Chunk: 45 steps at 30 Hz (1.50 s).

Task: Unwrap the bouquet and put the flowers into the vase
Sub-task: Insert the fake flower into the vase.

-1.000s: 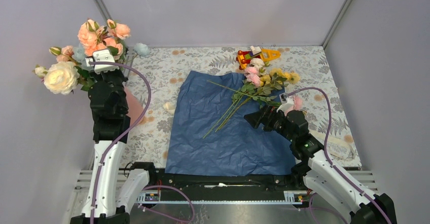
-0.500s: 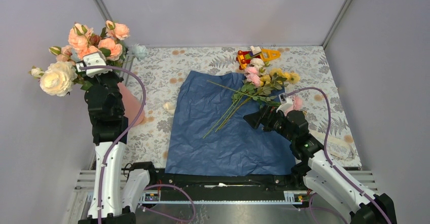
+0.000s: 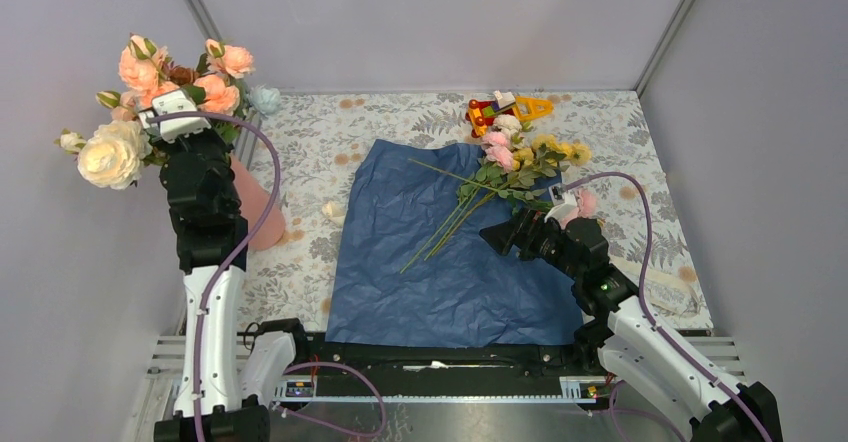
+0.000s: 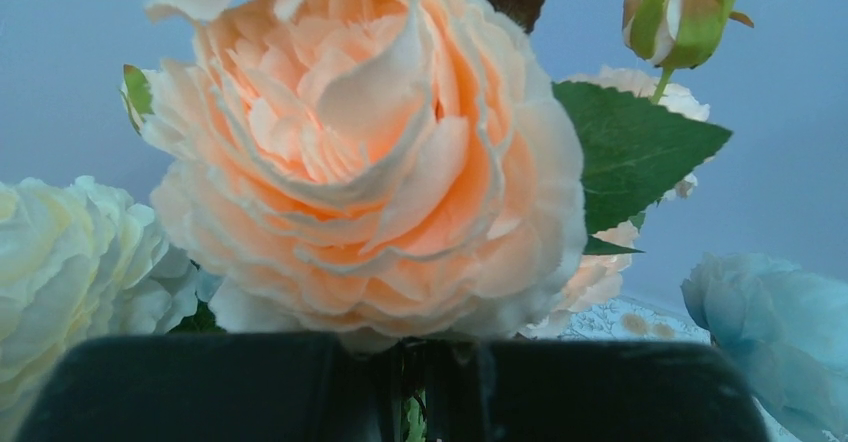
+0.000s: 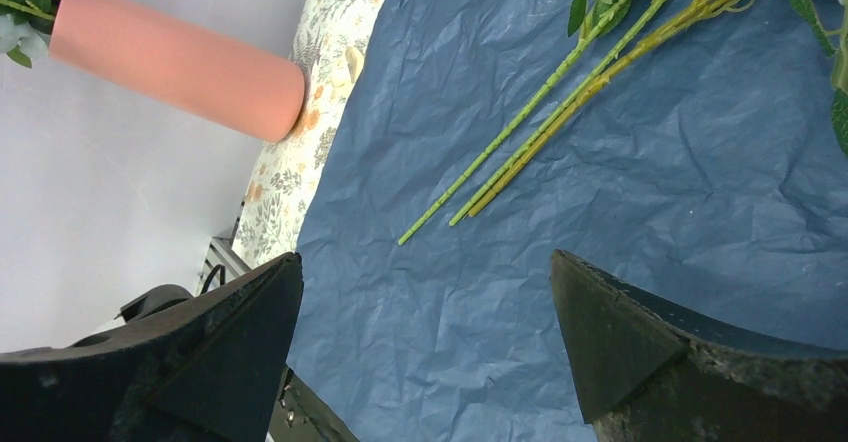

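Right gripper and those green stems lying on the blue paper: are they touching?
Apart. In the right wrist view the right gripper has its open fingers framing bare blue paper, and the stems end well clear of both.

Flowers (image 3: 495, 177) on paper (image 3: 450, 282), ctr; vase (image 3: 255, 212) left.

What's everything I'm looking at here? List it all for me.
Paper: one sheet, navy blue, crinkled, spread flat mid-table.
Small roses: one loose bunch, pink, yellow and cream, green stems, on the paper's far right part.
Vase: one, salmon pink, table's left side.
Big blooms: one bunch, peach, cream and pale blue, standing in the vase, far left.
Toy: one, red and yellow, far edge.
Tablecloth: one, pale leaf print, under everything.
Left gripper: black, shut on one peach bloom's stem.
Right gripper: black, open, above the paper near the rose stems.
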{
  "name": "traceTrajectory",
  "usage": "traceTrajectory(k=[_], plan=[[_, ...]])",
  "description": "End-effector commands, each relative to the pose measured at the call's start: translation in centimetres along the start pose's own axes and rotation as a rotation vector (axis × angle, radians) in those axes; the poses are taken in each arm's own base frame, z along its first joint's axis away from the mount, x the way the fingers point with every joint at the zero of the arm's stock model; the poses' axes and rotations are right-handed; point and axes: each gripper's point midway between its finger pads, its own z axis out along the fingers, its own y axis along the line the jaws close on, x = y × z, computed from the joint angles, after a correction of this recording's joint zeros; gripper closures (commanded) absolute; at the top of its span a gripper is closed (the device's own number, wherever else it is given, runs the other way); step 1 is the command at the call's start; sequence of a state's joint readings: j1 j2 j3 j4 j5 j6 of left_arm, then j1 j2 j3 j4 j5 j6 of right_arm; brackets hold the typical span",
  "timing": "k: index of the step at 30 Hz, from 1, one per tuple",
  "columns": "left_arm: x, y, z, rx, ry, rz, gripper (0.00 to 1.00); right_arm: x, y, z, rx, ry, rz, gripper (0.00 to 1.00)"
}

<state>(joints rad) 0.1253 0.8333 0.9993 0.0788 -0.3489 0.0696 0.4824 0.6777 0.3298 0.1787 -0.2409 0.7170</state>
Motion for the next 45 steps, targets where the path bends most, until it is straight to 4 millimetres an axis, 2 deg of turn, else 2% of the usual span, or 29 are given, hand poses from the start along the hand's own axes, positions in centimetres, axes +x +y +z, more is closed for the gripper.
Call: traceTrajectory(k=[1, 4, 8, 10, 12, 16, 18, 26, 29, 33, 40, 45], plan=[[3.1, 0.4, 0.0, -0.018, 0.16, 0.016, 1.0, -1.2, 1.4, -0.1, -0.058, -0.039, -0.019, 0.0], [2.0, 0.2, -0.5, -0.003, 0.176, -0.028, 1.0, -1.2, 1.3, -0.1, -0.052, -0.037, -0.023, 0.0], [0.0, 0.8, -1.1, -0.02, 0.169, -0.052, 1.0, -1.1, 1.1, -0.2, -0.046, -0.038, -0.025, 0.0], [0.3, 1.1, -0.9, -0.036, 0.181, -0.049, 1.0, -1.2, 1.1, -0.2, -0.046, -0.04, -0.022, 0.0], [1.5, 1.4, -0.6, -0.051, 0.207, -0.043, 1.0, -1.0, 1.1, -0.1, -0.047, -0.037, -0.018, 0.0], [6.6, 1.7, 0.2, -0.067, 0.305, -0.04, 1.0, -1.0, 1.2, -0.2, -0.057, -0.036, -0.015, 0.0], [8.3, 1.4, 0.4, -0.038, 0.332, -0.044, 1.0, -0.9, 1.3, -0.2, -0.059, -0.035, -0.018, 0.0], [9.7, 0.9, -0.1, 0.0, 0.36, -0.049, 1.0, -0.8, 1.1, -0.2, -0.062, -0.038, -0.012, 0.0], [9.5, 0.7, -0.5, 0.011, 0.35, -0.056, 0.99, -0.6, 1.2, -0.2, -0.07, -0.031, -0.01, 0.0], [8.7, 0.6, -0.7, 0.021, 0.343, -0.067, 0.91, -0.6, 1.2, -0.3, -0.069, -0.032, -0.013, 0.0], [7.0, 0.2, -1.5, 0.052, 0.32, -0.098, 0.67, -0.7, 1.3, -0.4, -0.071, -0.034, -0.014, 0.0], [6.2, -0.3, -2.8, 0.085, 0.329, -0.125, 0.56, -0.7, 1.4, -0.4, -0.071, -0.033, -0.014, 0.0]])
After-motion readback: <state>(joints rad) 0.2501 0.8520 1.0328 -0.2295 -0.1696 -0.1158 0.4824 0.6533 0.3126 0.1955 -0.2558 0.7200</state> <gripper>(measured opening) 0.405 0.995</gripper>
